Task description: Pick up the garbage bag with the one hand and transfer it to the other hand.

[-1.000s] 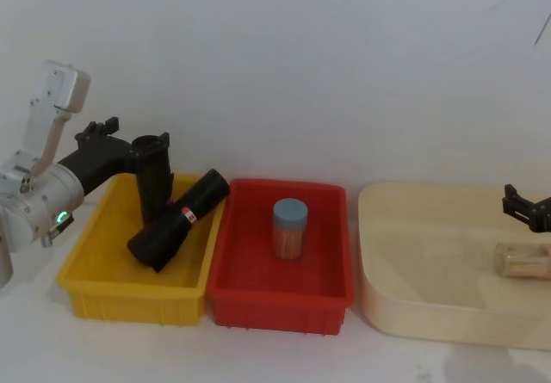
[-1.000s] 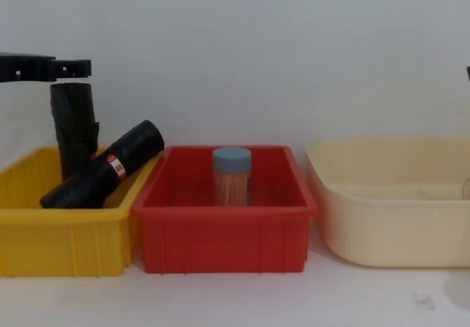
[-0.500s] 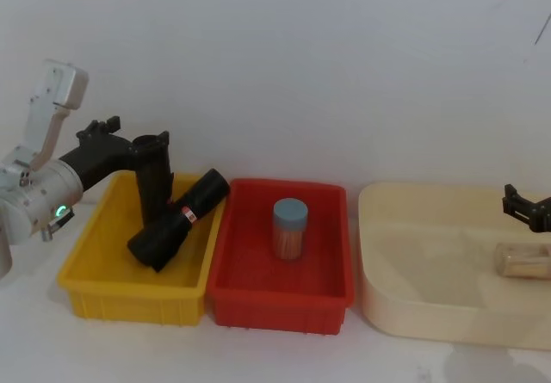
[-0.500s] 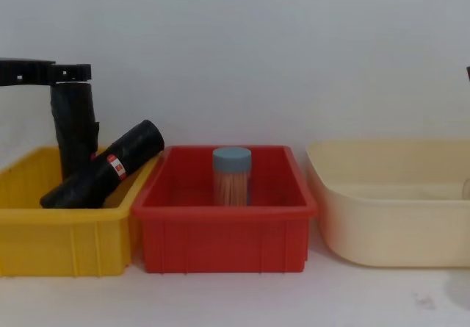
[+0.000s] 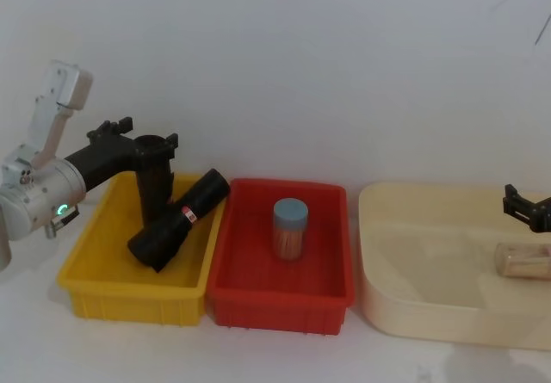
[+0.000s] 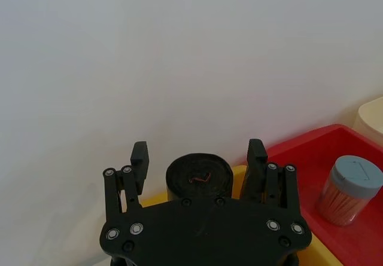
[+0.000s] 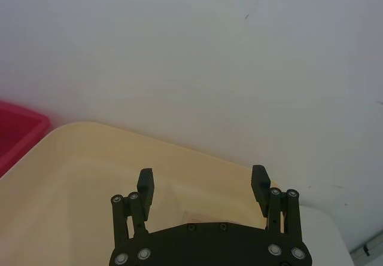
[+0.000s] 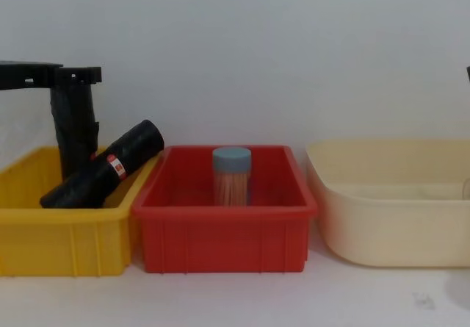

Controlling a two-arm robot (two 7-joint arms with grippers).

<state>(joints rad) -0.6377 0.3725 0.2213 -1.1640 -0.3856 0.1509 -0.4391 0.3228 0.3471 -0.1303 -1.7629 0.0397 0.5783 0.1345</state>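
My left claw [image 6: 198, 151]: fingers spread, not gripping. Garbage bag [image 6: 198, 176]: upper end between my fingers, gap each side. Long axis upright, running down from claw into yellow bin [image 5: 129, 301]. Second roll [image 5: 176, 221] leans against it below claw. My right claw [image 5: 527, 208]: spread, well apart, over cream tub [image 5: 448, 314]. Change: left claw has pushed further across bag end.

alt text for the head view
The left arm's black two-finger tool, open, brackets the top of an upright black garbage bag roll in a yellow bin; a second roll lies tilted beside it. A blue-lidded clear jar stands in a red bin; the right tool hangs over a cream tub.
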